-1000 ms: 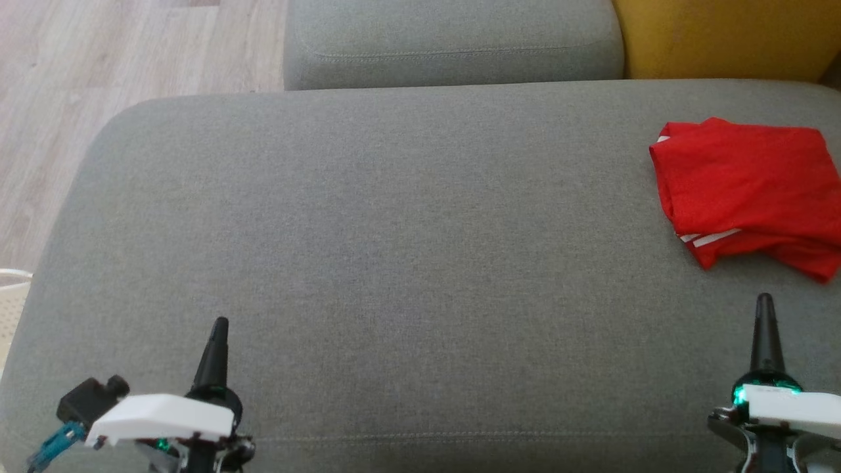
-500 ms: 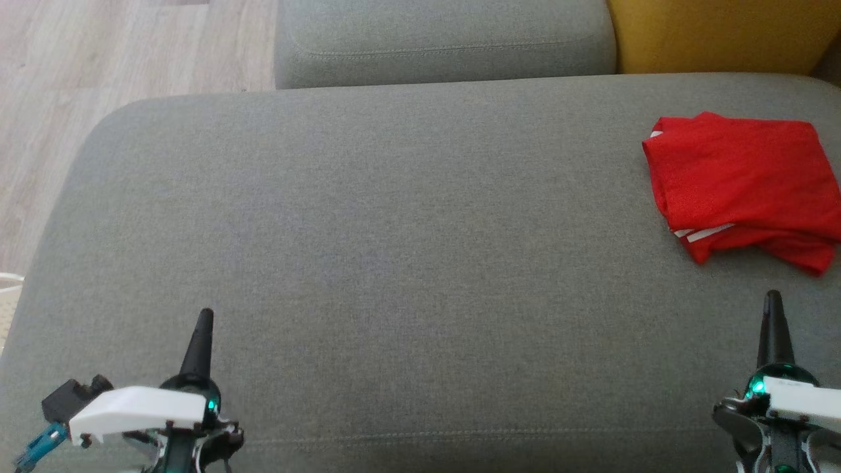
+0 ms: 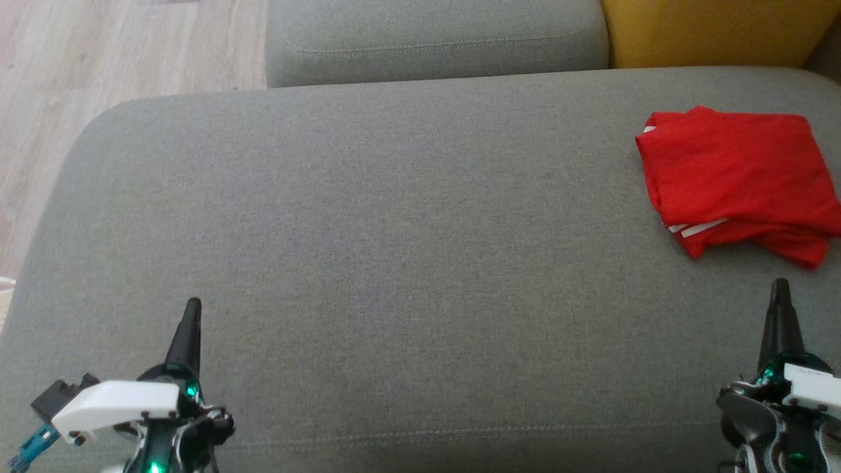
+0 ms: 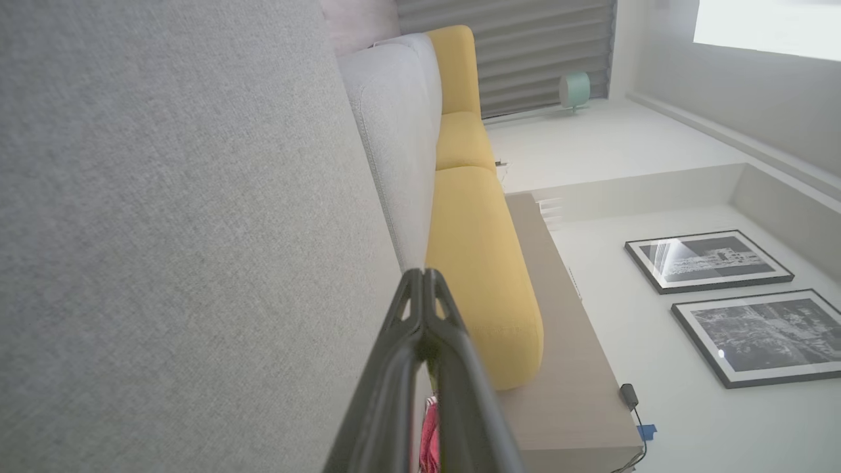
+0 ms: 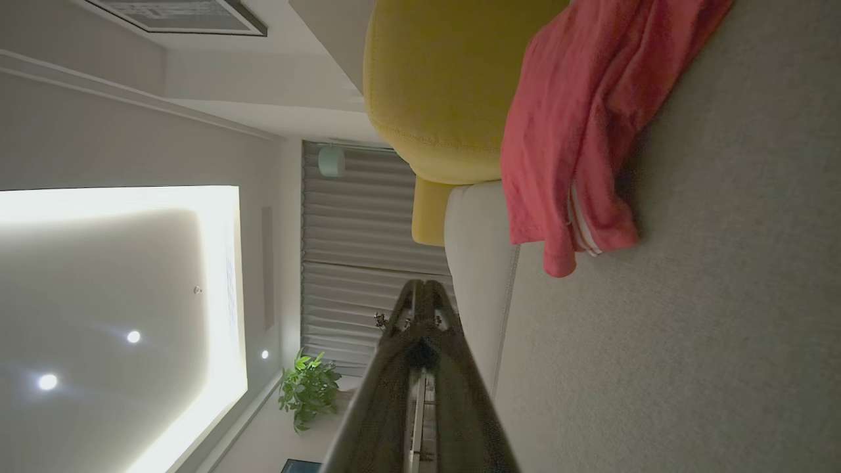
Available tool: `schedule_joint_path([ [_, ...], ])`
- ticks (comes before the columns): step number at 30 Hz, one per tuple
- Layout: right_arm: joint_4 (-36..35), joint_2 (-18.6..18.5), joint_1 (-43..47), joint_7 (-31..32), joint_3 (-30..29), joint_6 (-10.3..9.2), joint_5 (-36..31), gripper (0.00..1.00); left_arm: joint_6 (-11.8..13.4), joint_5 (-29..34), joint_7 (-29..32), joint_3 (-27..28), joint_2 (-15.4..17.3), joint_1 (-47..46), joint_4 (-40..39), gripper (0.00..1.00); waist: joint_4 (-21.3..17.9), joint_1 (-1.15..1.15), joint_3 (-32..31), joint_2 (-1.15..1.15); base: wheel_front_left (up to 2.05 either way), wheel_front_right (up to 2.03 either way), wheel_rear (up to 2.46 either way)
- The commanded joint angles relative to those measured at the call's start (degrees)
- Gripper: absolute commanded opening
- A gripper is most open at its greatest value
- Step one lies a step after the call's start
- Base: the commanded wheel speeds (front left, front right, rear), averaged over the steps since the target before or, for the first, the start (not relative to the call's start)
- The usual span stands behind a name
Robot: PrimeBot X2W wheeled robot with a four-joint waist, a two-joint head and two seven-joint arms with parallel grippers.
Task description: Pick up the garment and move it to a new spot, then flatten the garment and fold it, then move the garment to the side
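A folded red garment [image 3: 736, 177] with white stripes lies at the far right of the grey sofa seat [image 3: 394, 249]. The right wrist view has the garment [image 5: 578, 131] ahead and to the right of the fingers. My right gripper [image 3: 780, 288] hovers just in front of it, apart from the cloth, shut with nothing held; in the right wrist view the gripper [image 5: 425, 285] has its tips together. My left gripper [image 3: 192, 305] is at the lower left, far from the garment, also shut and empty, and in the left wrist view the gripper [image 4: 424, 273] has its tips touching.
A grey back cushion [image 3: 433, 39] and a yellow cushion [image 3: 709, 29] run along the far side of the seat. Wooden floor [image 3: 79, 59] lies beyond the seat's left edge. Framed pictures [image 4: 709, 263] hang on the wall in the left wrist view.
The whole head view has shifted, so the camera moved. Both grippers sit slightly higher and further apart in the picture. The garment lies as before.
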Motion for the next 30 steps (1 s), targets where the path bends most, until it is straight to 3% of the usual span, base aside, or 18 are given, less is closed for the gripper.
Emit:
schedule_joint_path([
  [1, -1.7, -1.1, -3.1, 0.7, 0.8, 0.25, 2.1, 0.00, -0.6, -1.9, 0.5, 2.6, 0.8, -3.6, -1.3, 0.00, -0.1, 0.00, 0.0, 0.00, 0.00, 0.00, 0.00],
  [14, -1.2, -1.1, -4.4, 2.7, 0.0, 0.28, 10.1, 0.00, -1.7, -10.1, 2.5, 4.7, 0.6, -5.2, 0.2, 0.00, -0.8, 0.00, 0.3, 0.00, 0.00, 0.00, 0.00],
  [30, -1.2, -0.8, -4.4, 3.0, -0.4, 0.28, 9.8, 0.00, -1.7, -9.8, 2.9, 5.2, 0.3, -5.2, 0.2, 0.00, -0.8, 0.00, 0.3, 0.00, 0.00, 0.00, 0.00],
])
